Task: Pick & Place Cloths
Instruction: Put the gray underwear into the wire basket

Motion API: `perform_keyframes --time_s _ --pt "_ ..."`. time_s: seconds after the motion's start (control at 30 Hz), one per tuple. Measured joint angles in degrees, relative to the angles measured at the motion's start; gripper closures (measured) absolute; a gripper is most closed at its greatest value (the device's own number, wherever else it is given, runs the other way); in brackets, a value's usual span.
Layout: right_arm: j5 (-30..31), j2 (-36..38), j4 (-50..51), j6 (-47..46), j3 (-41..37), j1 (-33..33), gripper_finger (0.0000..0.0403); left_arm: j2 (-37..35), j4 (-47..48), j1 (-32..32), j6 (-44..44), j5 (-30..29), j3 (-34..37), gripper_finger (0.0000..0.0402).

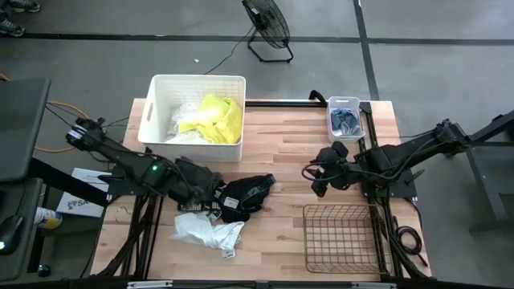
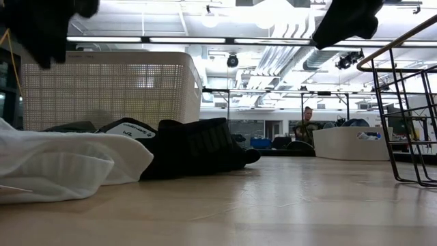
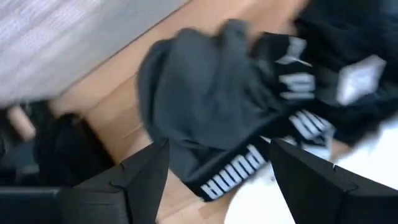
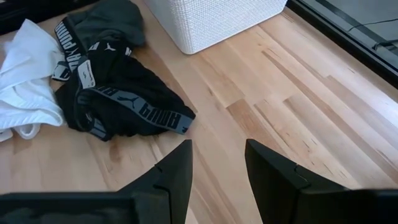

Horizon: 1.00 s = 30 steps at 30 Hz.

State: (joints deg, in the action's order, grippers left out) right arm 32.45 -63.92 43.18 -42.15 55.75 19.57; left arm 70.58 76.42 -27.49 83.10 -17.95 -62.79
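A heap of black cloths with white print [image 1: 245, 195] lies on the wooden table, and a white cloth [image 1: 206, 232] lies just nearer. In the low view the black cloths [image 2: 198, 145] rest against the white cloth [image 2: 61, 167]. A neon yellow cloth [image 1: 221, 116] and a pale one lie in the big white tub [image 1: 157, 108]. Grey-blue socks [image 1: 346, 120] sit in a small white bin. My left gripper [image 1: 201, 185] is open above a dark grey garment [image 3: 205, 93] with a printed waistband; its fingers [image 3: 219, 144] stand on either side of it. My right gripper [image 1: 318, 178] is open over bare wood [image 4: 217, 144].
The brown wire basket [image 1: 341, 238] stands at the table's near right, by the right arm; it also shows in the low view [image 2: 403, 102]. The tub stands at the far left. Bare wood lies between the cloth heap and the right gripper. A fan stands on the floor beyond the table.
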Motion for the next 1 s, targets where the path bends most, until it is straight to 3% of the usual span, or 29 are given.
perform_keyframes --time_s 0.23,0.4,0.77,1.0 --pt "0.00 0.00 0.00 -0.02 0.00 0.00 0.0264 -1.91 -3.30 0.09 14.05 3.66 9.88 0.0130" --pt "0.00 0.00 0.00 -0.04 0.00 0.00 0.0264 -1.89 -12.81 0.09 15.18 10.27 15.53 0.0130" --pt "-0.99 0.00 0.00 -0.16 0.00 0.00 0.0264 -1.89 -21.70 0.09 23.98 13.88 23.39 0.0130" --pt "-1.07 -0.02 0.00 -0.70 0.00 -0.07 0.0264 -1.89 -25.76 0.11 25.43 12.32 24.72 0.0130"
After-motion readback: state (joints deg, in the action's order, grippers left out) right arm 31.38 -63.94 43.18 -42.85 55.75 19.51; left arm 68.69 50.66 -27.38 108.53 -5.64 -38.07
